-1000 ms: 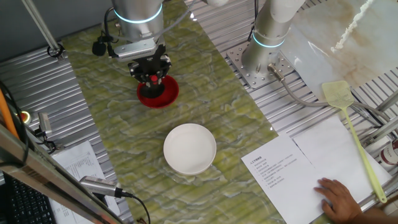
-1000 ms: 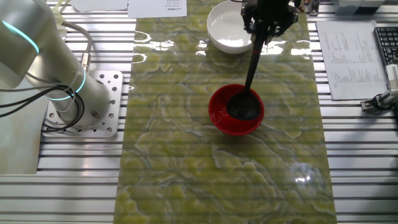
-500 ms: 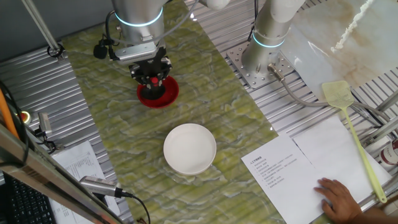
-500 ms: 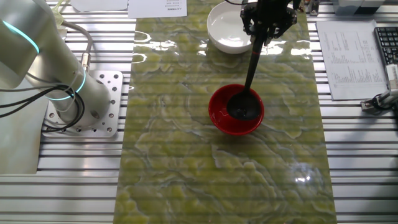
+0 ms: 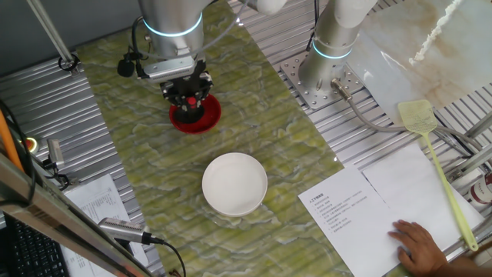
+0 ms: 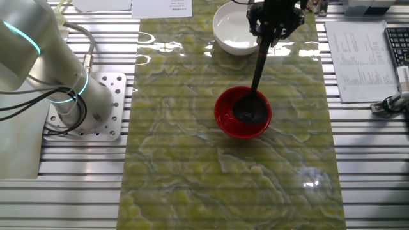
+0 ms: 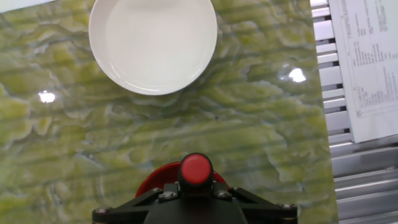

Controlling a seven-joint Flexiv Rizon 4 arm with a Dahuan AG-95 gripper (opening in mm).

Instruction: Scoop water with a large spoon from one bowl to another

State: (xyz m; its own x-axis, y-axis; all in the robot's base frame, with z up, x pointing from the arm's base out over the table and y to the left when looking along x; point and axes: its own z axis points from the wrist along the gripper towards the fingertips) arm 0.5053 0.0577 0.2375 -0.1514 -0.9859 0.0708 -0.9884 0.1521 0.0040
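Observation:
The small red bowl (image 6: 243,113) (image 5: 197,117) sits mid-mat, and the black ladle's cup (image 6: 249,111) rests inside it. The ladle's handle (image 6: 259,61) rises steeply to my gripper (image 6: 273,24) (image 5: 186,93), which is shut on the handle's upper end. In the hand view the red handle tip (image 7: 196,168) stands just above the red bowl's rim (image 7: 149,180); the fingers themselves are hidden by the black hand body. The wider white bowl (image 6: 235,28) (image 5: 234,183) (image 7: 153,43) stands apart on the mat, beyond the red one.
A yellow-green fly swatter (image 5: 432,154) lies on the rails at the right. Printed sheets (image 5: 346,208) lie by a person's hand (image 5: 419,245). A second arm's base (image 6: 83,102) is bolted beside the green marbled mat (image 6: 192,160). A keyboard (image 6: 399,45) lies past the mat's edge.
My gripper and the ladle handle have shifted very slightly; the cup stays in the red bowl. Both bowls are where they were.

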